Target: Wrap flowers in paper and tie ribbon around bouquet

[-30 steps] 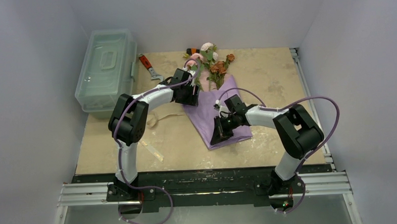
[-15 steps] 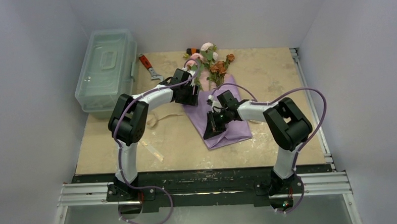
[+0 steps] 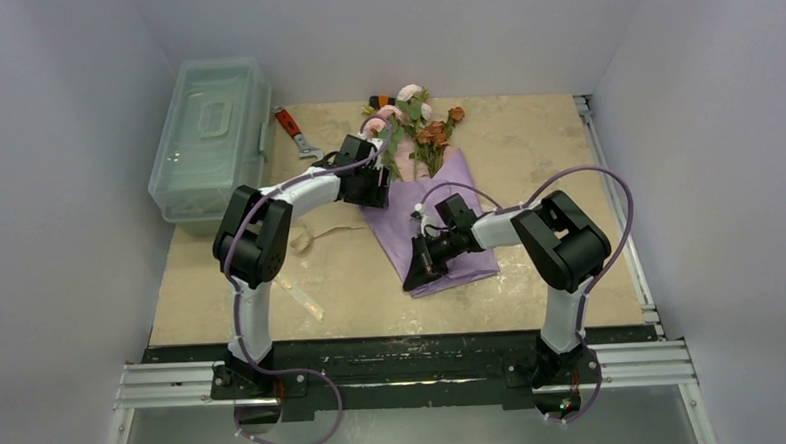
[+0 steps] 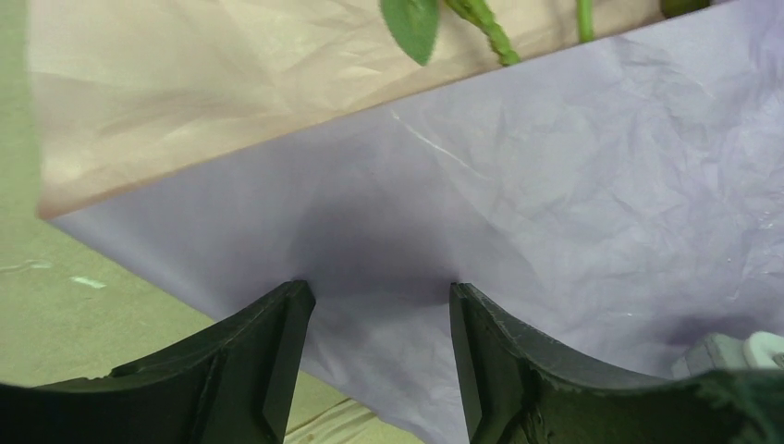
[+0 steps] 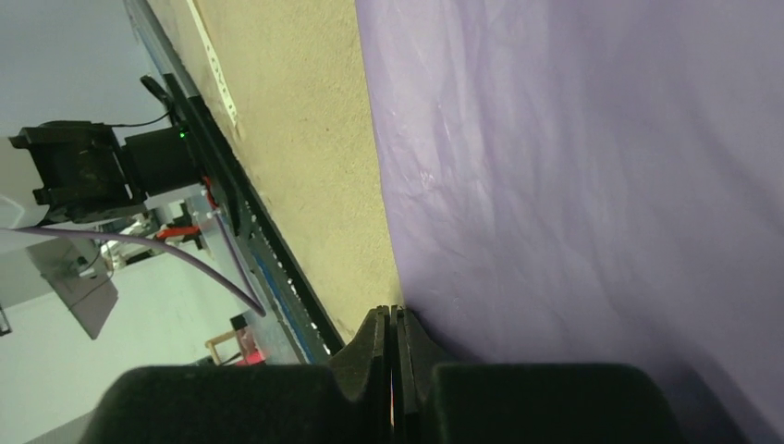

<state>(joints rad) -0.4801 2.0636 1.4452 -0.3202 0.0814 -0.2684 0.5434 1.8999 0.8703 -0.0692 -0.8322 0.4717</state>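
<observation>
The right fingers (image 3: 414,274) have swung inward, leftward across the near end of the paper (image 3: 399,227), and are pressed shut at its edge. Whether they pinch the sheet is unclear. This is probably the fold closing over the stems. Beyond, the left fingers (image 3: 378,195) stand open over the lilac face. The bouquet lies mid-tabletop (image 3: 351,274), its long axis running near to far, with the flowers (image 3: 419,116) pointing at the far wall.

The tan table (image 3: 526,146) holds a see-through box (image 3: 210,130), a red wrench (image 3: 293,131), the purple paper (image 3: 399,227), the flowers (image 3: 427,120) and the ribbon (image 3: 310,238)
</observation>
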